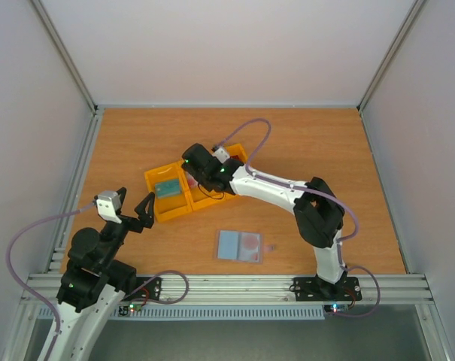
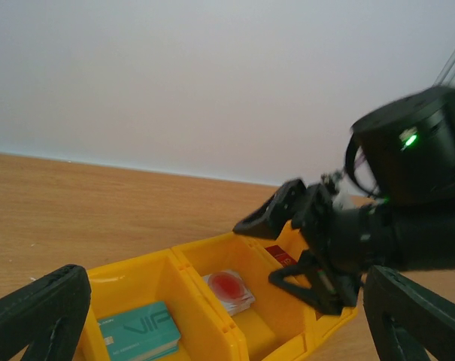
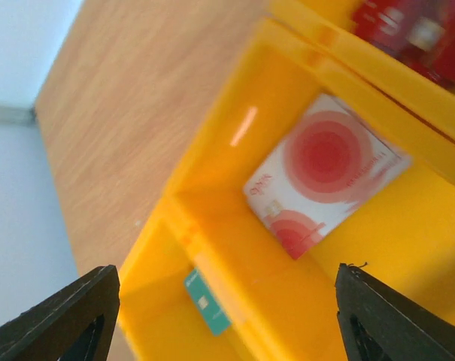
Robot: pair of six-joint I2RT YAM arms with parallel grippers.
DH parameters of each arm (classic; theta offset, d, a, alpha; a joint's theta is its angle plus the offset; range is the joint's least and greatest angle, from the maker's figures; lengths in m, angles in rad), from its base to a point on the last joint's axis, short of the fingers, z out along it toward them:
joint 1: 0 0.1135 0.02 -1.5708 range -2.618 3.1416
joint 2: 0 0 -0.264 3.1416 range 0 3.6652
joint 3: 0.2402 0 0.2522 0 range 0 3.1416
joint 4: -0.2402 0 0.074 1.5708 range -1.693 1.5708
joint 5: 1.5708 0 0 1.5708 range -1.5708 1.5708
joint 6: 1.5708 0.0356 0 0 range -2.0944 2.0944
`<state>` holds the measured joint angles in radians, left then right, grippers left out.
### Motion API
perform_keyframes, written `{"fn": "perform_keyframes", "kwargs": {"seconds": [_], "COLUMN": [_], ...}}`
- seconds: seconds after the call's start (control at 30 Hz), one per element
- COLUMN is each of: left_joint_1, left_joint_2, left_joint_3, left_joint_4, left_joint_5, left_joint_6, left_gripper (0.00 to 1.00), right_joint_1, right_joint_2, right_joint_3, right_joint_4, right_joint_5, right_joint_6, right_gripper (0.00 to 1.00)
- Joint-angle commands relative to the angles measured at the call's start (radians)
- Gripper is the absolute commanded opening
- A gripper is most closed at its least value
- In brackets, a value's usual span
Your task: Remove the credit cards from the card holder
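The card holder (image 1: 229, 244) lies open and flat on the table near the arm bases, pale blue inside, with a pinkish round patch on its right panel. Three stacks of credit cards lie in a yellow tray: the teal one (image 2: 141, 331) in the left compartment, the whitish-pink one with red circles (image 3: 325, 173) in the middle, the dark red one (image 2: 281, 256) in the right. My right gripper (image 3: 227, 308) hangs open over the middle compartment with nothing between its fingers. Left of the tray, my left gripper (image 1: 134, 204) is open and empty.
The yellow three-compartment tray (image 1: 173, 212) stands mid-table at a slant. The right arm (image 1: 276, 188) reaches across the table above the tray. Grey walls and a metal frame (image 1: 227, 286) bound the wooden table.
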<state>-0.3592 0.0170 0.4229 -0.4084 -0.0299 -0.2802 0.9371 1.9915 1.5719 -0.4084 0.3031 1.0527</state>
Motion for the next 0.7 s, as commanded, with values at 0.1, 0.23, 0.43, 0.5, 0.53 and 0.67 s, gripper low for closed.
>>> {"fn": "perform_keyframes", "kwargs": {"seconds": [0.1, 0.23, 0.43, 0.5, 0.53, 0.67], "left_joint_1": [0.004, 0.004, 0.003, -0.008, -0.023, -0.140], "left_joint_2": [-0.003, 0.074, 0.307, 0.409, 0.466, 0.714], "left_joint_3": [-0.018, -0.013, 0.047, 0.062, 0.071, 0.139], "left_joint_4": [0.068, 0.082, 0.086, 0.090, 0.082, -0.056], "left_joint_5": [0.059, 0.148, 0.479, 0.585, 0.612, 0.552], "left_joint_6": [-0.003, -0.012, -0.038, -0.075, -0.093, -0.054], "left_gripper": [0.99, 0.99, 0.94, 0.91, 0.90, 0.84], "right_joint_1": [0.005, -0.006, -0.013, -0.020, -0.027, -0.058], "right_joint_2": [-0.189, -0.315, -0.448, -0.496, -0.511, -0.518], "right_joint_3": [0.208, 0.133, -0.206, -0.348, -0.405, -0.552], "right_joint_4": [-0.338, -0.616, -0.783, -0.692, -0.654, -0.516], "right_joint_5": [-0.078, -0.146, -0.262, -0.327, -0.358, -0.427], "right_joint_6": [-0.740, -0.868, -0.798, -0.769, -0.766, -0.766], "right_gripper": [0.80, 0.82, 0.80, 0.76, 0.73, 0.57]}}
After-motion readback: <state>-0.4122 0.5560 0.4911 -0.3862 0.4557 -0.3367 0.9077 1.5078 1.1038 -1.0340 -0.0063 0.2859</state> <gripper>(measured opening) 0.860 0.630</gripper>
